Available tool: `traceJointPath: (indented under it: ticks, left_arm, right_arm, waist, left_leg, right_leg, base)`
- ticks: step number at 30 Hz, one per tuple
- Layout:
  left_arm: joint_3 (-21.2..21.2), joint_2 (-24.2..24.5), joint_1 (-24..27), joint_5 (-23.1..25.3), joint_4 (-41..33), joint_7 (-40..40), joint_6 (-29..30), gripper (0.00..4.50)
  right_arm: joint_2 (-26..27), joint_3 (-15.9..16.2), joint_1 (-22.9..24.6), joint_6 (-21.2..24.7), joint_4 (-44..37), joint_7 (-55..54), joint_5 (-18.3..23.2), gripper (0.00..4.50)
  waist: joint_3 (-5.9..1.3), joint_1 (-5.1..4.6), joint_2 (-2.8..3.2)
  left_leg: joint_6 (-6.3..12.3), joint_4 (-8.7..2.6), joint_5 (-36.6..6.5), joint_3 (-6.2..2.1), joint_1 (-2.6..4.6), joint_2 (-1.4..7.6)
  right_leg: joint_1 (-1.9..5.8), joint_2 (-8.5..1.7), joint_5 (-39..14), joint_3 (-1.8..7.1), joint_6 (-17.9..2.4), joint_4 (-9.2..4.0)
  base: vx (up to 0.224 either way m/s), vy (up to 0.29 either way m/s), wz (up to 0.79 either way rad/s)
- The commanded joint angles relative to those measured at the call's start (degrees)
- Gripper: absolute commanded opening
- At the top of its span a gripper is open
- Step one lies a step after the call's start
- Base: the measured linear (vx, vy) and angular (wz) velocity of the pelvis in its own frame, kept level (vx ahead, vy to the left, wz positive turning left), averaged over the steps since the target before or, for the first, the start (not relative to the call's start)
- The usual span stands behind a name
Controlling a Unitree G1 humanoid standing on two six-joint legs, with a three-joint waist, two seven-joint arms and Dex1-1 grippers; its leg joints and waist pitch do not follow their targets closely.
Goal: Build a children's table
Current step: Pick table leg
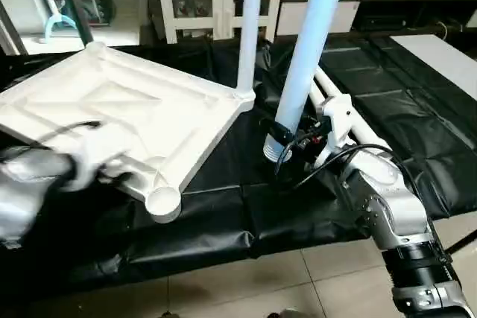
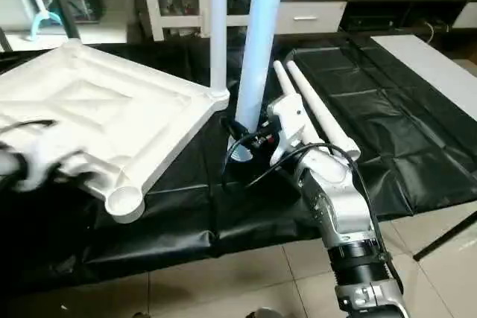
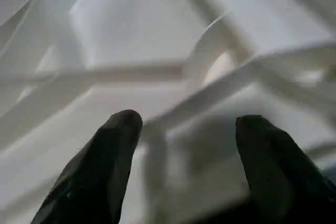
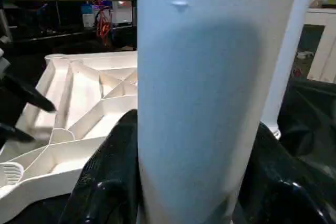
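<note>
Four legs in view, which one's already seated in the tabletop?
The thin upright leg at the tabletop's right corner socket. The thicker-looking upright leg is held off the top in the right gripper; two legs lie on the black mat.

The tabletop [image 1: 127, 113] is white plastic, its upturned underside crossed by raised white ribs in an X, and the legs, one standing in a corner socket [image 1: 248, 27], one held [image 1: 309, 42] and two lying [image 2: 320, 113], are the same plain white. They lie on a glossy black sheet [image 1: 223, 229] creased into rectangles, over pale beige floor tiles [image 1: 298, 288] with darker grout lines. Both the left gripper [image 3: 181, 171] and the right gripper [image 4: 184, 182] have black fingers, and the right forearm [image 2: 339, 214] is silver with black cables.
</note>
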Motion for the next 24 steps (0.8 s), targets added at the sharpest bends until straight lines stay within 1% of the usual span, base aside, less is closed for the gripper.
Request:
traceJointPath:
  ticks: [1, 3, 4, 5, 7, 9, 11, 13, 14, 15, 16, 17, 18, 19, 20, 21, 22, 23, 24]
  left_arm:
    - [-2.99, -0.89, -0.35, 1.76, 0.58, -0.84, -0.14, 3.25]
    - [-5.51, -1.68, -0.84, 4.00, 1.31, -1.28, -1.10, 3.25]
    - [-5.51, -1.68, -0.84, 4.00, 1.31, -1.28, -1.10, 3.25]
    - [-6.24, -2.40, -1.26, 4.77, 1.55, -1.59, -1.35, 3.25]
    - [-6.80, -3.59, -1.85, 4.56, 1.20, -2.65, -0.95, 3.25]
    - [-7.15, -5.37, -2.67, 3.32, 0.40, -3.78, -0.38, 3.25]
    - [-6.99, -7.02, -3.05, 1.61, -0.84, -4.58, 0.52, 3.25]
    - [-6.97, -8.47, -3.38, 0.49, -1.80, -5.04, 1.16, 3.25]
    - [-7.22, -9.80, -3.58, -0.20, -2.59, -5.24, 1.54, 3.25]
    - [-7.70, -12.11, -3.93, -0.76, -3.37, -4.93, 1.99, 3.25]
    - [-7.75, -12.35, -3.97, -0.80, -3.44, -4.87, 2.03, 3.25]
    - [-8.04, -13.67, -4.20, -0.89, -3.56, -4.38, 1.78, 3.25]
    - [-7.96, -14.24, -4.25, -0.91, -3.56, -4.25, 1.84, 3.25]
    - [-7.91, -14.57, -4.28, -0.93, -3.57, -4.17, 1.87, 3.25]
    - [-7.88, -16.46, -4.67, -0.79, -3.27, -3.18, 1.72, 3.25]
    - [-7.74, -19.54, -5.73, -0.10, -1.81, -0.44, 0.98, 3.25]
    - [-7.62, -21.07, -6.25, 0.30, -1.09, 0.88, 0.67, 3.25]
    - [-7.39, -22.56, -6.94, 0.65, 0.01, 2.41, 0.19, 3.25]
    - [-6.83, -25.09, -8.83, 1.70, 2.91, 6.20, -1.25, 3.25]
  right_arm:
    - [-0.41, -0.26, 0.05, 0.47, -1.99, -0.14, -0.24, 1.90]
    - [-0.62, -0.21, 0.00, 0.37, -2.27, -0.11, -0.49, 1.90]
    - [-0.62, -0.21, 0.00, 0.37, -2.27, -0.11, -0.49, 1.90]
    - [-0.81, -0.32, -0.02, 0.42, -2.47, -0.01, -0.55, 1.90]
    - [-1.04, -0.44, -0.10, 0.38, -2.51, 0.06, -0.65, 1.90]
    - [-1.19, -0.55, -0.30, 0.31, -2.35, -0.01, -0.71, 1.90]
    - [-1.19, -0.65, -0.38, 0.23, -2.27, -0.18, -0.79, 1.90]
    - [-1.14, -0.78, -0.43, 0.16, -2.18, -0.38, -0.89, 1.90]
    - [-1.10, -0.91, -0.45, 0.09, -2.04, -0.58, -0.95, 1.90]
    - [-1.03, -1.09, -0.44, 0.07, -1.84, -0.90, -0.97, 1.90]
    - [-1.02, -1.11, -0.44, 0.07, -1.82, -0.93, -0.97, 1.90]
    - [-1.02, -1.16, -0.42, -0.07, -1.63, -1.19, -1.15, 1.90]
    - [-1.03, -1.17, -0.41, -0.12, -1.57, -1.26, -1.19, 1.90]
    - [-1.03, -1.18, -0.40, -0.14, -1.53, -1.30, -1.22, 1.90]
    - [-1.04, -1.33, -0.36, -0.18, -1.41, -1.67, -1.35, 1.90]
    - [-0.99, -1.67, -0.38, -0.30, -1.18, -2.24, -1.46, 1.90]
    - [-0.95, -1.84, -0.38, -0.35, -1.09, -2.53, -1.51, 1.90]
    - [-0.89, -2.02, -0.42, -0.33, -0.96, -2.83, -1.53, 1.90]
    - [-0.80, -2.22, -0.52, -0.43, -0.64, -3.39, -1.75, 1.90]
  waist:
    - [-3.74, -0.18, 0.82]
    - [-3.70, -0.52, 0.96]
    - [-3.73, -0.57, 0.88]
    - [-3.74, -0.58, 0.92]
    - [-3.71, -0.55, 0.98]
    - [-3.76, -0.35, 0.97]
    - [-3.79, -0.20, 1.19]
    - [-3.89, -0.10, 1.10]
    - [-3.96, -0.01, 1.02]
    - [-4.01, 0.10, 1.18]
    - [-3.99, 0.12, 1.08]
    - [-4.05, 0.35, 1.00]
    - [-4.09, 0.68, 0.97]
    - [-4.11, 0.75, 0.93]
    - [-4.20, 0.91, 1.35]
    - [-4.25, 0.81, 1.06]
    - [-4.27, 0.78, 0.94]
    - [-4.34, 1.05, 0.82]
    - [-4.27, 1.04, 0.71]
  left_leg:
    - [-2.09, -5.77, -24.76, -0.21, 0.85, -0.56]
    - [-1.93, -5.71, -25.09, -0.24, 0.97, -0.60]
    - [-1.89, -5.64, -25.17, -0.21, 0.99, -0.64]
    - [-1.77, -5.56, -25.15, -0.20, 1.05, -0.69]
    - [-1.63, -5.45, -25.20, -0.08, 1.31, -0.70]
    - [-1.52, -5.41, -25.12, -0.04, 1.41, -0.69]
    - [-1.59, -5.50, -25.29, -0.10, 1.43, -0.62]
    - [-1.65, -5.62, -24.96, -0.12, 1.26, -0.56]
    - [-1.62, -5.60, -24.78, -0.05, 1.26, -0.55]
    - [-1.57, -5.63, -24.36, -0.05, 1.18, -0.56]
    - [-1.53, -5.63, -24.31, 0.03, 1.19, -0.53]
    - [-1.33, -5.51, -23.92, 0.15, 1.30, -0.58]
    - [-1.19, -5.49, -23.36, 0.19, 1.23, -0.63]
    - [-1.14, -5.51, -23.13, 0.20, 1.17, -0.66]
    - [-1.22, -5.55, -22.41, 0.15, 1.14, -0.69]
    - [-1.18, -5.51, -21.57, 0.21, 0.89, -0.79]
    - [-1.01, -5.48, -21.32, 0.40, 1.00, -0.81]
    - [-0.77, -5.29, -21.08, 0.52, 1.42, -0.85]
    - [-0.39, -5.35, -20.53, 0.56, 1.11, -0.96]
  right_leg:
    - [2.28, -1.41, -29.90, 1.21, -6.00, -5.04]
    - [2.10, -1.30, -30.29, 1.16, -5.69, -5.28]
    - [2.10, -1.30, -30.66, 1.15, -5.57, -5.28]
    - [2.04, -1.37, -31.33, 1.15, -5.40, -5.37]
    - [1.79, -1.29, -31.99, 1.13, -5.29, -5.58]
    - [1.71, -1.25, -31.96, 1.11, -5.44, -5.62]
    - [1.76, -1.25, -31.22, 1.09, -5.76, -5.55]
    - [1.94, -1.25, -29.56, 1.17, -6.34, -5.41]
    - [1.94, -1.25, -28.56, 1.27, -6.78, -5.27]
    - [2.04, -1.24, -27.50, 1.37, -7.21, -5.10]
    - [2.01, -1.20, -27.20, 1.44, -7.33, -5.15]
    - [1.94, -1.15, -26.81, 1.53, -7.44, -5.19]
    - [2.02, -1.17, -26.55, 1.61, -7.45, -5.13]
    - [2.08, -1.16, -26.41, 1.63, -7.43, -5.09]
    - [2.21, -1.14, -25.63, 1.69, -7.38, -4.94]
    - [2.41, -1.07, -24.76, 1.70, -7.32, -4.98]
    - [2.29, -0.91, -24.44, 1.80, -7.30, -5.10]
    - [1.98, -0.83, -24.07, 1.94, -7.42, -5.20]
    - [2.16, -0.75, -24.16, 2.00, -7.48, -5.21]
  base:
    - [0.000, 0.000, 0.00]
    - [0.000, 0.000, 0.00]
    - [0.000, 0.000, 0.00]
    - [0.000, 0.000, 0.00]
    - [0.000, 0.000, 0.00]
    - [0.000, 0.000, 0.00]
    - [0.000, 0.000, 0.00]
    - [0.000, 0.000, 0.00]
    - [0.000, 0.000, 0.00]
    - [0.000, 0.000, 0.00]
    - [0.000, 0.000, 0.00]
    - [0.000, 0.000, 0.00]
    - [0.000, 0.000, 0.00]
    - [0.000, 0.000, 0.00]
    - [0.000, 0.000, 0.00]
    - [0.000, 0.000, 0.00]
    - [0.000, 0.000, 0.00]
    - [0.000, 0.000, 0.00]
    - [0.000, 0.000, 0.00]
